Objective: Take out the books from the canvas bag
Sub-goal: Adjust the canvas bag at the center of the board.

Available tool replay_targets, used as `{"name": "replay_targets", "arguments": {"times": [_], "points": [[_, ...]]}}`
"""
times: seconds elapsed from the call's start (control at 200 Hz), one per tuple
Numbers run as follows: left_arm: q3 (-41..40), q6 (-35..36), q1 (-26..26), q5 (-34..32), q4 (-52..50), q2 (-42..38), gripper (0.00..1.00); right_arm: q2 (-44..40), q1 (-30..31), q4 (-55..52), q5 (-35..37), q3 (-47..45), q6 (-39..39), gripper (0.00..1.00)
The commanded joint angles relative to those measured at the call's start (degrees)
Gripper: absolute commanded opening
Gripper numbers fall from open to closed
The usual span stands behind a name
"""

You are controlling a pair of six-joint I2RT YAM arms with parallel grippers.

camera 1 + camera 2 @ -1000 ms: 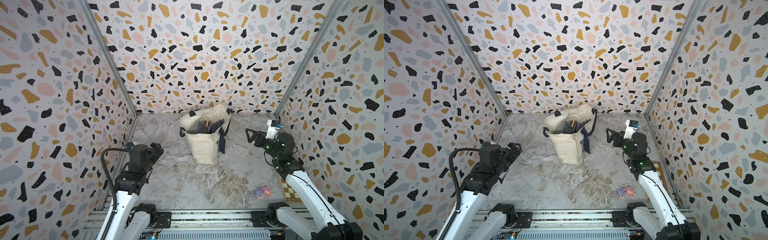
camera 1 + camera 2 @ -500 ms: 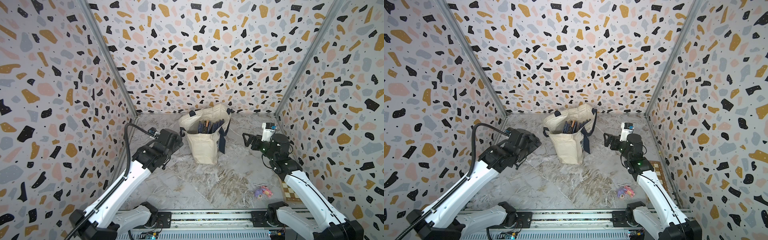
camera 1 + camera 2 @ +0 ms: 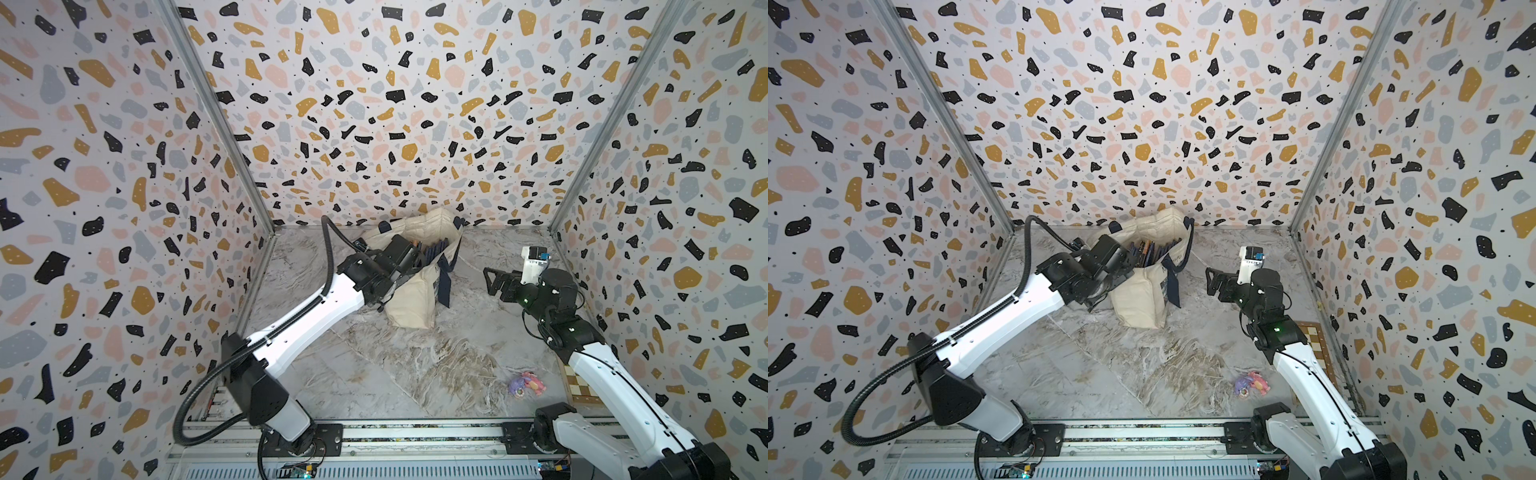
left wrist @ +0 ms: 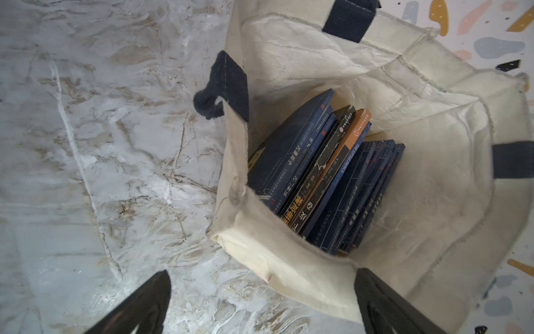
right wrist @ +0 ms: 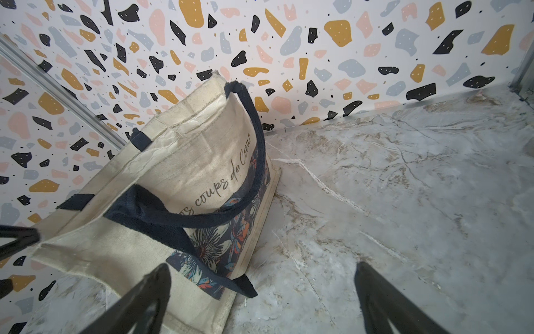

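The left arm (image 3: 307, 320) stretches forward, and its left pincer (image 4: 261, 276) hangs wide open and empty above the mouth of the cream canvas bag with navy strap handles (image 3: 411, 303). The bag stands upright at the back of the marbled grey surface (image 3: 374, 374). Inside it, the flat navy, black and orange-spined books (image 4: 326, 179) stand on edge, leaning together. The right arm (image 3: 602, 374) holds its right pincer (image 5: 261, 267) spread wide and empty near the bag's flower-printed side.

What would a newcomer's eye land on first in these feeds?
The cream canvas tote bag with navy strap handles stands upright near the back wall, packed with mostly navy books standing on edge. The left gripper hangs open just above its rim; the right gripper, also open, faces the bag's printed side without touching it. A small pink-and-purple toy lies near the right arm's base.
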Motion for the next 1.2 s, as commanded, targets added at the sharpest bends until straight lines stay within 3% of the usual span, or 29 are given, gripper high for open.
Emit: {"name": "replay_targets", "arguments": {"times": [0.0, 0.195, 0.35, 0.39, 0.465, 0.571, 0.621, 0.786, 0.956, 1.191], "points": [[8.6, -8.0, 0.3, -2.4, -10.2, 5.0, 0.99, -1.6, 0.6, 0.1, 1.1, -0.1, -1.0, 0.99], [13.6, -15.2, 1.2, -1.9, -10.8, 9.1, 0.99, -1.7, 1.1, 0.1, 1.1, -0.2, -1.1, 0.99], [15.3, -16.4, 1.2, -0.4, -13.0, 12.1, 0.97, -1.6, 1.1, 0.2, 0.8, -0.3, -1.2, 0.99], [13.5, -16.2, 1.2, -0.5, -12.4, 12.1, 0.88, -1.7, 1.2, 0.2, 0.8, -0.4, -1.2, 0.99], [6.5, -15.3, 1.3, 0.4, -6.7, 10.8, 0.45, -1.9, 1.3, 0.6, 1.1, -1.0, -1.1, 0.99], [-0.3, -12.6, 1.4, 2.0, 0.3, 9.8, 0.18, -1.8, 1.3, 0.9, 1.2, -1.7, -0.9, 0.99], [-1.2, -11.4, 1.4, 3.6, 0.3, 9.9, 0.00, -1.7, 1.2, 0.9, 1.4, -1.7, -1.0, 0.99], [-6.3, -2.0, 1.1, 2.8, -1.5, 4.0, 0.00, -3.1, 1.2, 0.7, 4.1, -2.0, -1.8, 0.99], [-13.0, 13.9, 1.3, -0.3, 0.7, -6.7, 0.00, -3.1, 1.2, 1.8, 3.8, -2.4, -1.7, 0.99], [-15.3, 25.8, 2.9, 2.1, -2.3, -10.4, 0.00, 0.1, 0.9, 2.9, 2.7, -2.3, -1.0, 0.99]]}}
